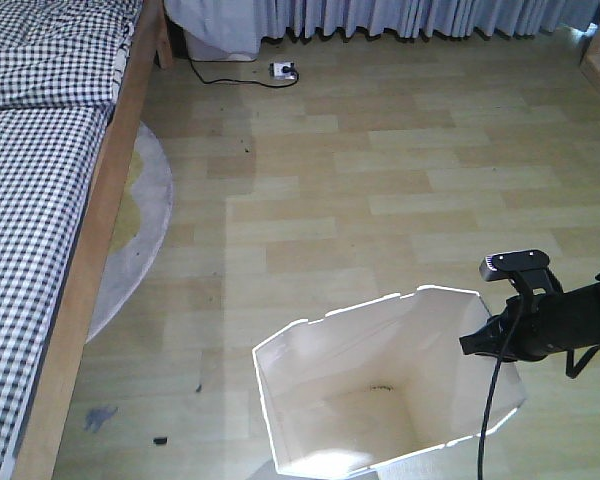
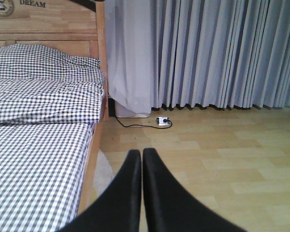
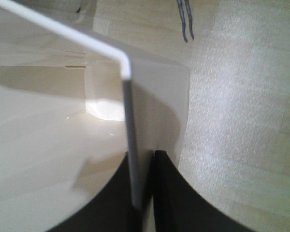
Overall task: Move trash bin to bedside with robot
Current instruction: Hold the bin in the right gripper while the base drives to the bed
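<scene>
The white trash bin is held up over the wooden floor at the front, right of centre, its cream inside open to view. My right gripper is shut on the bin's right rim; in the right wrist view the thin wall runs between the two black fingers, one inside and one outside, gripper. The bed, with a light wooden frame and checked bedding, runs along the left, some way from the bin. My left gripper is shut and empty, pointing over the floor beside the bed.
A round grey rug lies partly under the bed. A power strip with a black cable lies by the grey curtains at the far wall. Small dark scraps lie on the floor near the bed's front.
</scene>
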